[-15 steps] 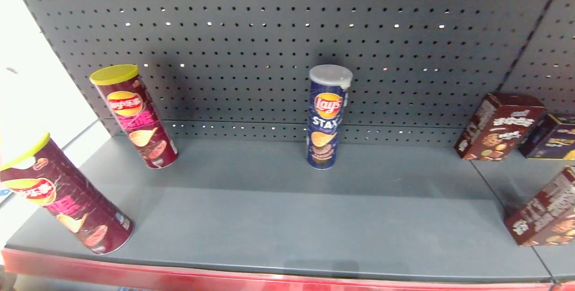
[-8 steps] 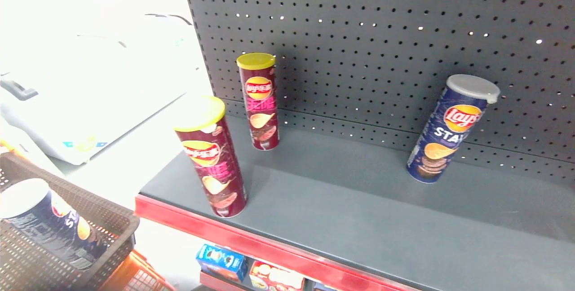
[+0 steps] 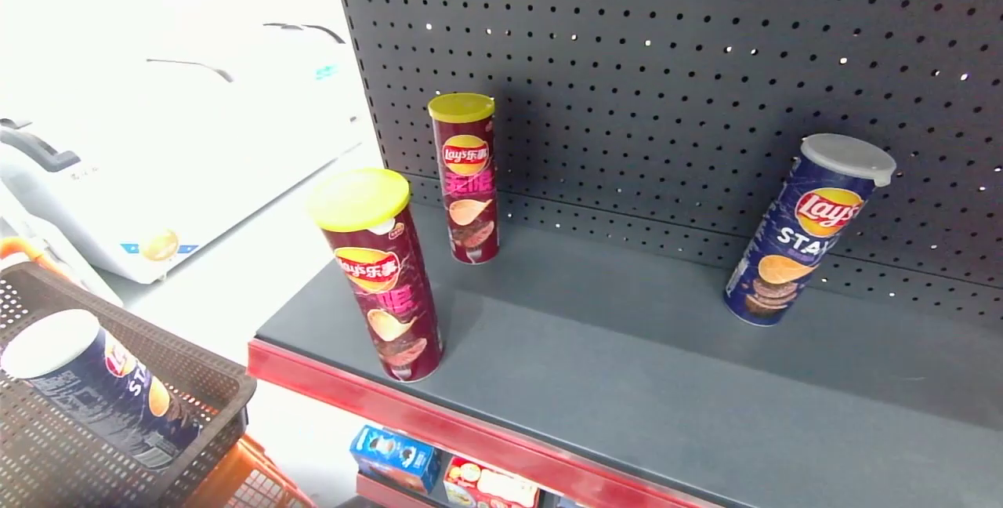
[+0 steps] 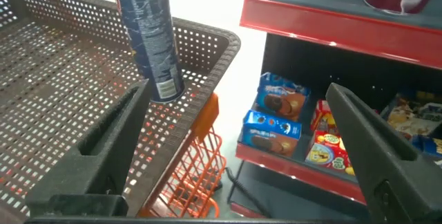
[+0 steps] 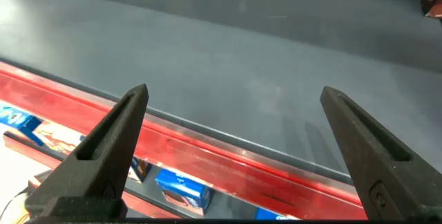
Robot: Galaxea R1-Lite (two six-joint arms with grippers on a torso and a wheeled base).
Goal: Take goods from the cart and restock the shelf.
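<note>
Left wrist view: my left gripper (image 4: pixel 238 89), jaws wide and empty, hangs over the cart (image 4: pixel 207 41) beside the shelf (image 4: pixel 331 20). I judge I'm fetching: next, close on the blue can (image 4: pixel 146 37) inside, clearing the rim. My right gripper (image 5: pixel 235 94), equally wide, overhangs the shelf's front edge; bare deck lies beyond.

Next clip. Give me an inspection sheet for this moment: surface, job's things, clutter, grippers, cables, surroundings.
Surface: grey shelf with a red front edge and a pegboard back.
Job's things: front maroon can stands near the shelf's front edge. Back maroon can and shelf blue can stand by the pegboard. Basket blue can stands in the cart basket.
Clutter: nothing seen.
Grippers: left gripper open, by the basket's rim. Right gripper open, over the shelf's front edge.
Cables: a dark cord low between the cart and the lower shelf.
Surroundings: white machine left of the shelf; boxed snacks on the lower shelf.
</note>
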